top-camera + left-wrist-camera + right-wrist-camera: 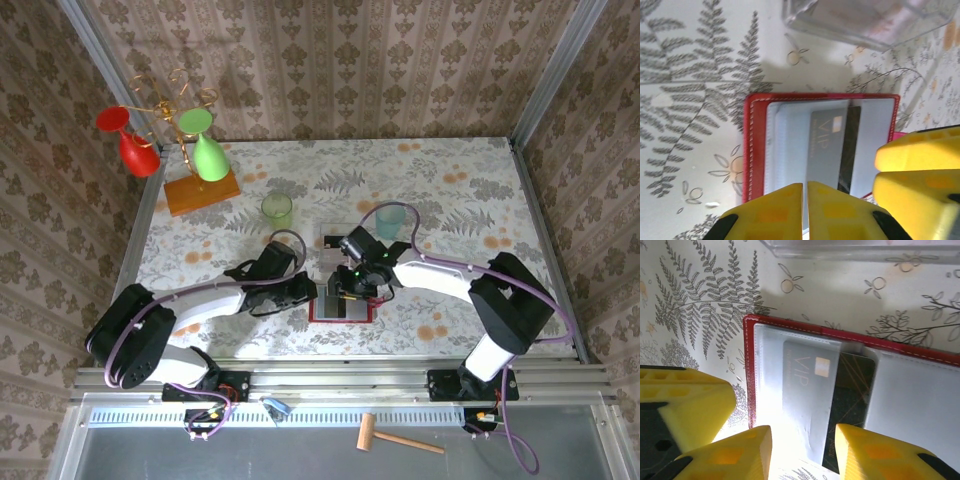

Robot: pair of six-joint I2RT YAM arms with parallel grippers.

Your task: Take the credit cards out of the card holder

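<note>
Card: thin dark plastic credit card [852, 390], probably stiff, slick; pinch the end outside the flat red folding wallet [750, 390].
Left gripper [805, 192]: fingers together, nothing visibly held.
Right gripper [801, 440]: partly open, straddling card.

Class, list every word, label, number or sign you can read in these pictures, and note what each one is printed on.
"VIP": on the grey card in the wallet's clear pocket.
A fine line of print beside "VIP" on the same card: too small and blurred to read.
Dark card under it: no text can be made out.
</note>
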